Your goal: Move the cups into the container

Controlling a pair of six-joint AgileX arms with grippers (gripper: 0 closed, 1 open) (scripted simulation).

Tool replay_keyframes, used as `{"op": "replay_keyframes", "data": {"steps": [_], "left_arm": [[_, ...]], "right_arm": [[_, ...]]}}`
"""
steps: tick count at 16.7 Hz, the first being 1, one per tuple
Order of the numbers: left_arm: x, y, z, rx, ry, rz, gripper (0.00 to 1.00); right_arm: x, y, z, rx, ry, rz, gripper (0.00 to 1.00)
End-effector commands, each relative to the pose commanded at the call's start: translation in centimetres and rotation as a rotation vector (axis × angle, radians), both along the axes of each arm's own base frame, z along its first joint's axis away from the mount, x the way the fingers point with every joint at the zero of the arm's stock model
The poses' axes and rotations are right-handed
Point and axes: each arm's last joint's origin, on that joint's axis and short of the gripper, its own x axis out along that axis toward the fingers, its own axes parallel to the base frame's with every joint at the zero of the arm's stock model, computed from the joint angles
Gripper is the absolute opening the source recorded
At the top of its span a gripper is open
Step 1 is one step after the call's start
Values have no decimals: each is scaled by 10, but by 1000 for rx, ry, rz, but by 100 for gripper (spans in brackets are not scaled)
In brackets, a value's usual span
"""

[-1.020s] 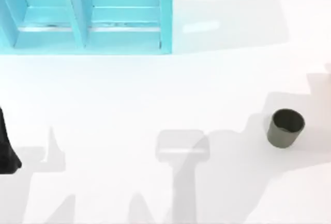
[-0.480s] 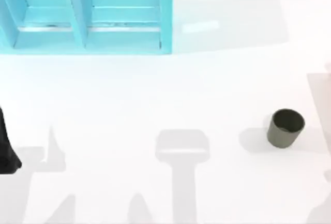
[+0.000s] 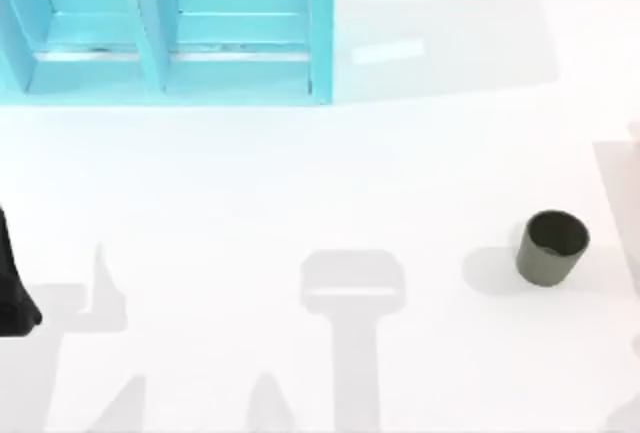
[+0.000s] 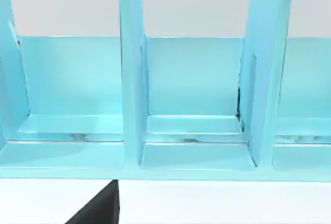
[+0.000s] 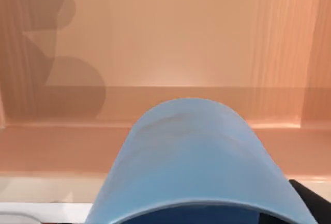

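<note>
One bright blue cylindrical cup (image 5: 192, 162) sat close under the right wrist camera above a peach-coloured open container (image 5: 155, 53), fingers' state untellable, so it wanted lowering well inside before release, while the dark olive-grey cup (image 3: 552, 247) waited on the white desk (image 3: 300, 183).

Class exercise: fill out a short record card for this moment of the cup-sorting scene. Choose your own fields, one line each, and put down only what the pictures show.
Olive-grey cup: upright on the white table, toward the top view's right side, untouched.
Blue cup: close before the right wrist camera, above an orange tray-like container.
Turquoise rack: at the table's far left, divided into compartments; left wrist view faces it.
Left arm: dark part at the top view's left edge, parked.
Progress: olive-grey cup not yet moved; blue cup over the container.
</note>
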Motion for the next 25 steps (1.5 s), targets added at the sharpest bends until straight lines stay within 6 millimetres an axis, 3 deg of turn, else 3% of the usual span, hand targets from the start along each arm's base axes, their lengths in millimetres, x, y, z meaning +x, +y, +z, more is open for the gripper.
{"op": "replay_keyframes", "data": {"steps": [9, 14, 25], "left_arm": [[0, 0, 0, 0, 0, 0, 100], [0, 0, 0, 0, 0, 0, 100], [0, 0, 0, 0, 0, 0, 100]], "right_arm": [[-2, 8, -58, -1, -2, -2, 0], [-2, 9, -60, 0, -2, -2, 0], [-2, 9, -60, 0, -2, -2, 83]]}}
